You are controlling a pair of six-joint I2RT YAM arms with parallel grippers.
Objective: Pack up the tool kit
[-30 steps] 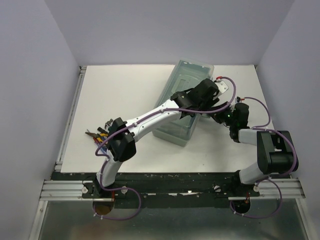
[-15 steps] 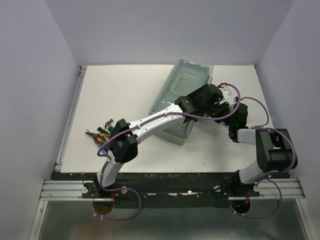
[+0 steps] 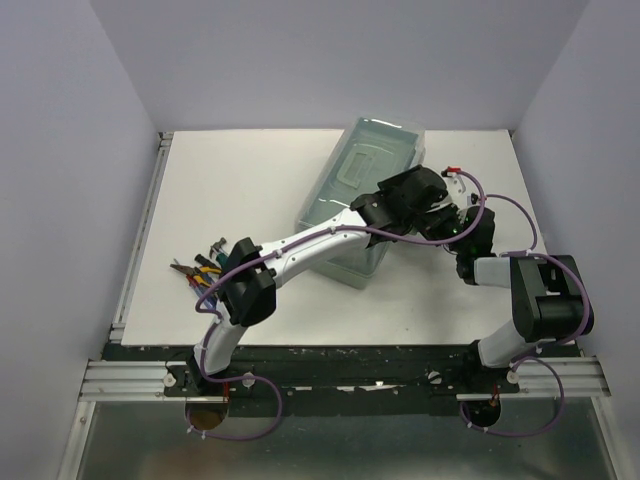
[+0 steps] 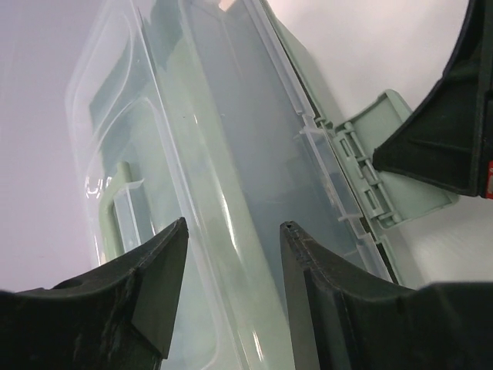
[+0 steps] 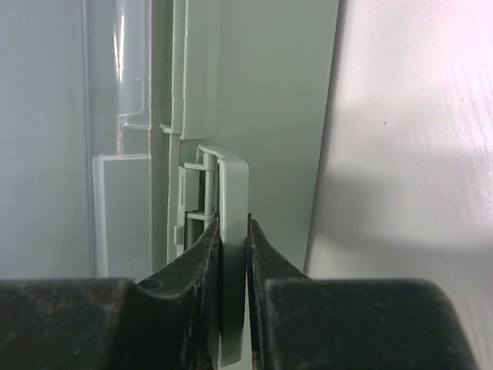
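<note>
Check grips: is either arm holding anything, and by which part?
Right gripper pinches the green latch flap of the toolbox. Left gripper stands open over the translucent lid, holding nothing.

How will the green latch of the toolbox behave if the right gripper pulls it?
The latch looks thin and hinged, so it will probably swing, not bend. The toolbox seems light plastic on a smooth table, so it may slide.

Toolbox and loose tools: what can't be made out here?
- Toolbox contents: top view, left arm crosses it; left wrist view, cloudy lid blurs them.
- Tools: top view, too small, partly behind left arm.
- Latch lower part: right wrist view, mostly covered by right gripper.
</note>
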